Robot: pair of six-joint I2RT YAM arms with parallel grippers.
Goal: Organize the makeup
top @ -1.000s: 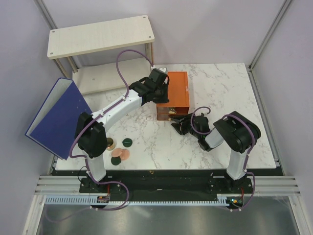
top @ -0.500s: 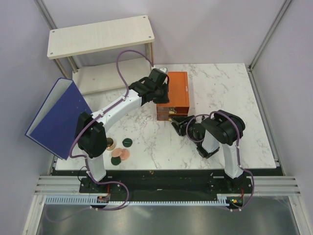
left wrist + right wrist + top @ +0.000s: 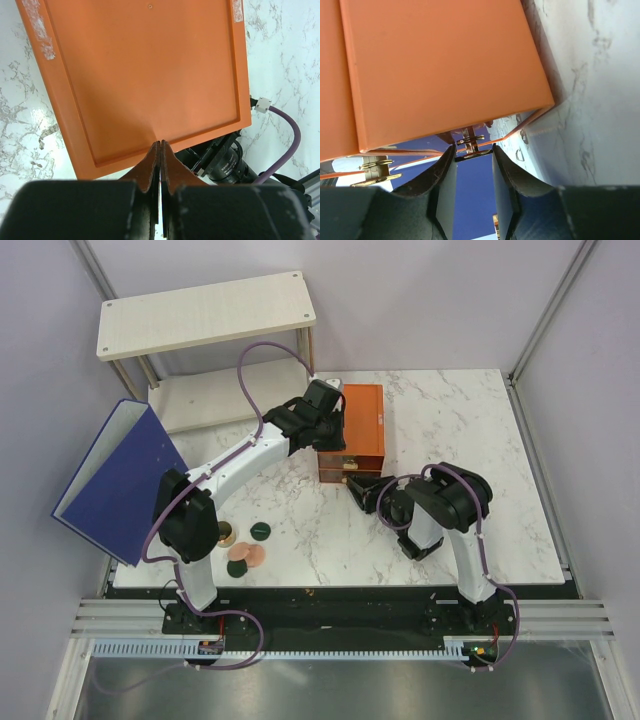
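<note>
The makeup lies at the table's near left: a dark green compact point(image 3: 261, 531), another point(image 3: 237, 567), peach discs point(image 3: 246, 554) and a gold-rimmed jar point(image 3: 226, 535). Both grippers are away from it, at the orange drawer box point(image 3: 358, 425). My left gripper point(image 3: 333, 435) point(image 3: 160, 143) is shut with nothing in it, its tips resting on the box's top point(image 3: 145, 70). At the box's front, low over the table, my right gripper point(image 3: 356, 484) point(image 3: 473, 150) has its jaws closed on the ends of a small gold drawer handle point(image 3: 471, 143). A second gold handle point(image 3: 376, 164) shows to the left.
A big blue binder point(image 3: 120, 480) leans at the left edge. A white two-level shelf point(image 3: 205, 315) stands at the back left. My left arm's purple cable point(image 3: 262, 360) loops above the box. The marble table point(image 3: 450, 410) shows bare at the right.
My right arm has folded in closer to the box, bringing its gripper up to the drawer front, and its jaws have narrowed onto the handle. The left arm has not moved.
</note>
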